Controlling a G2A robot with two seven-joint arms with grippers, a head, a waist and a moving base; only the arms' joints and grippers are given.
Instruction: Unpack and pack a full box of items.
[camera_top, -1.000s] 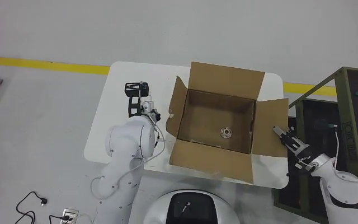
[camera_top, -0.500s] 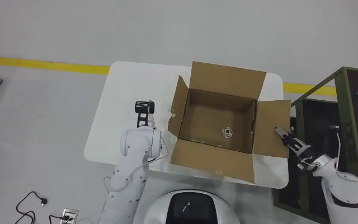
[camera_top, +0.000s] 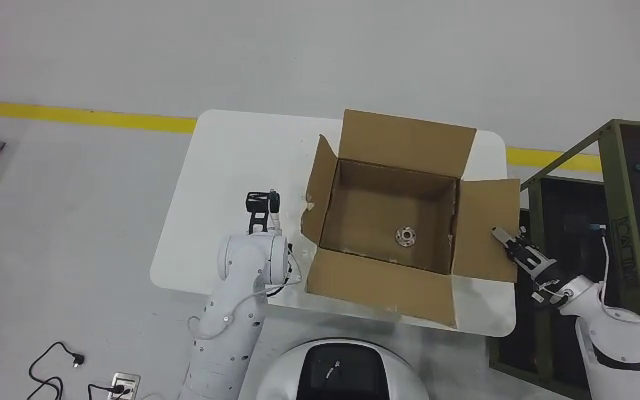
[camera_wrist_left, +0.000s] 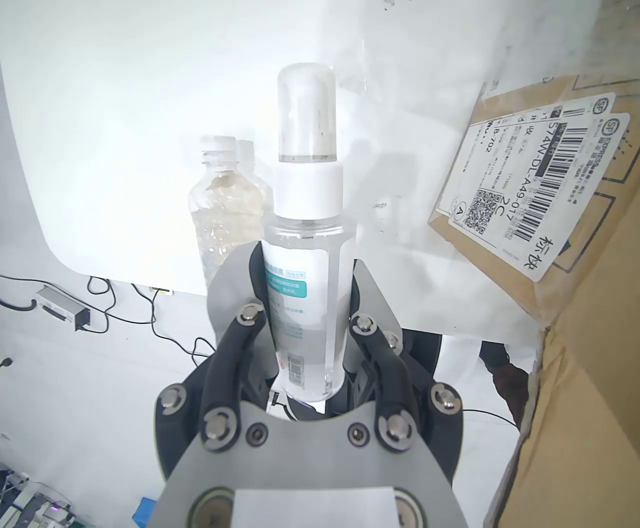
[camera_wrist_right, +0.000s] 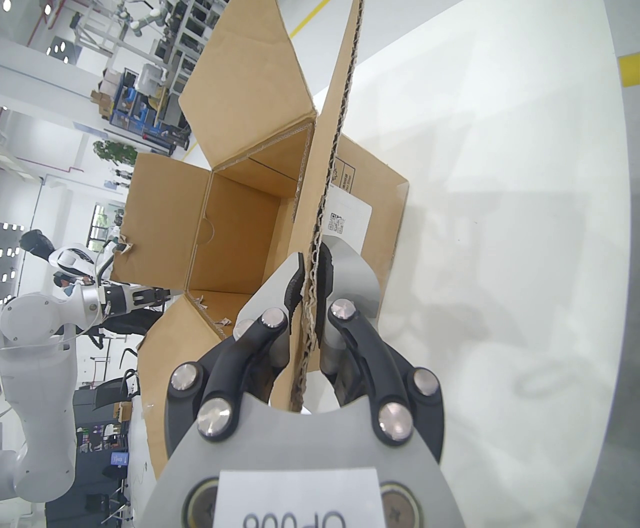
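Observation:
The open cardboard box (camera_top: 355, 215) stands on the white table (camera_top: 225, 150), and a small round metal part (camera_top: 404, 236) lies on its floor. My left gripper (camera_top: 262, 203) is close to the box's left flap. In the left wrist view the left gripper (camera_wrist_left: 304, 272) is shut on a clear spray bottle (camera_wrist_left: 307, 195) with a white collar and a clear cap. My right gripper (camera_wrist_right: 312, 267) is shut on the edge of the box's right flap (camera_wrist_right: 332, 125). From above, the right gripper (camera_top: 503, 240) is at the outer edge of that flap (camera_top: 485, 225).
A clear plastic water bottle lies right beside the spray bottle. The labelled box wall (camera_wrist_left: 540, 200) is close beside the left gripper. A dark metal rack (camera_top: 600, 200) stands off the table's right end. The table's far left corner is bare.
The left gripper has moved down. The right gripper has kept its hold on the right flap, almost unmoved.

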